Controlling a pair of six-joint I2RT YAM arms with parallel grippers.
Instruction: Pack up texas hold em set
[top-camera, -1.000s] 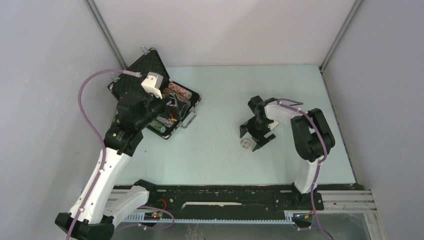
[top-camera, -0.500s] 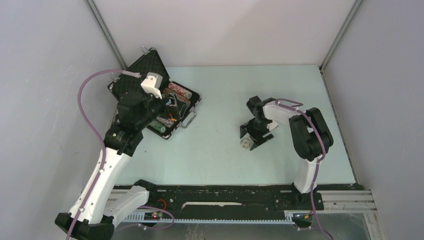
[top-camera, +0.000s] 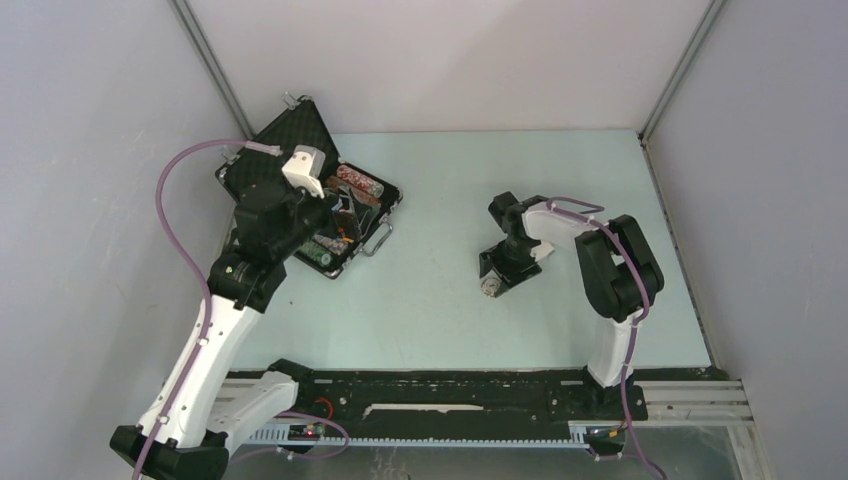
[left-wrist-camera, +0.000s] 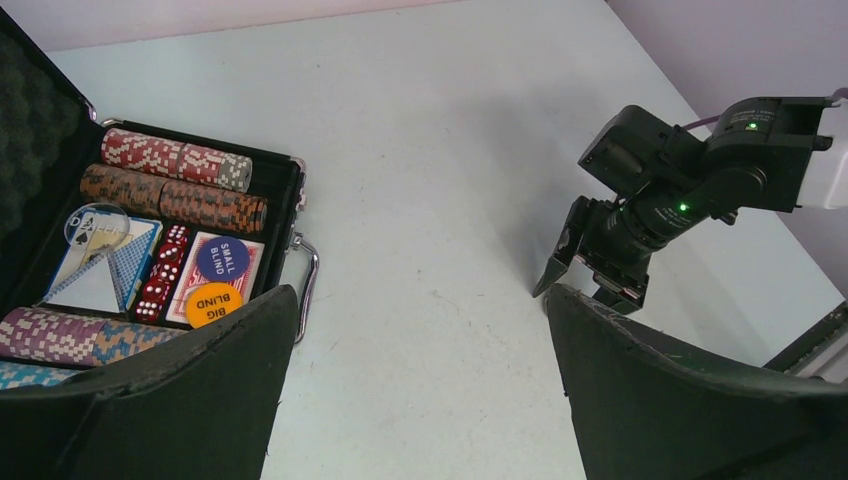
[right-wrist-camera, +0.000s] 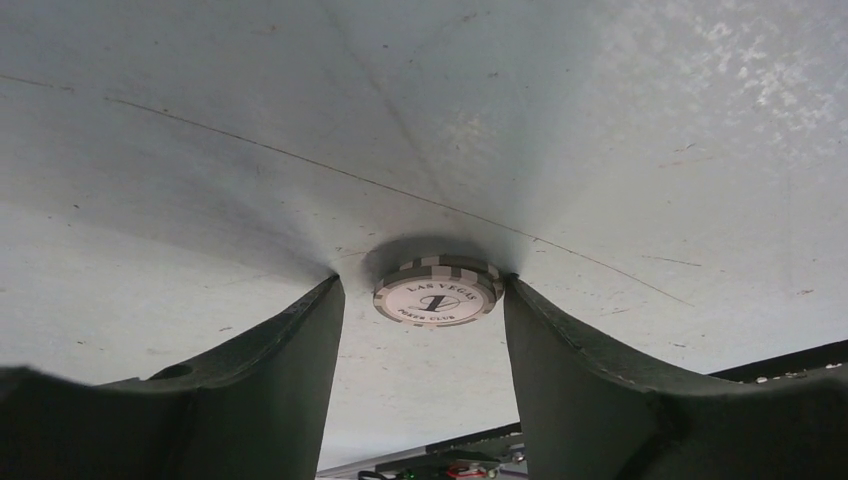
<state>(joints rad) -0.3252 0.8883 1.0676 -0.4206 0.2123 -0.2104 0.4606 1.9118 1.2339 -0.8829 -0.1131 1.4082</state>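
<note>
Poker chip (right-wrist-camera: 437, 293) sits between parted fingers (right-wrist-camera: 285, 385) of the down-pointed right tool (right-wrist-camera: 420, 285).

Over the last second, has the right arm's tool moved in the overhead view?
No. The right tool stayed about in place, straddling the white round poker chip.

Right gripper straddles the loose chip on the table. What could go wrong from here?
1. The chip lies flat on the table, and the right gripper flanks only its thin rim, so closing may skid it out or flip it.
2. The chip sits nearer one finger, so it may get shoved sideways before it is gripped.
3. The left gripper hangs open by the case; bringing the chip there could make the arms clash.
</note>
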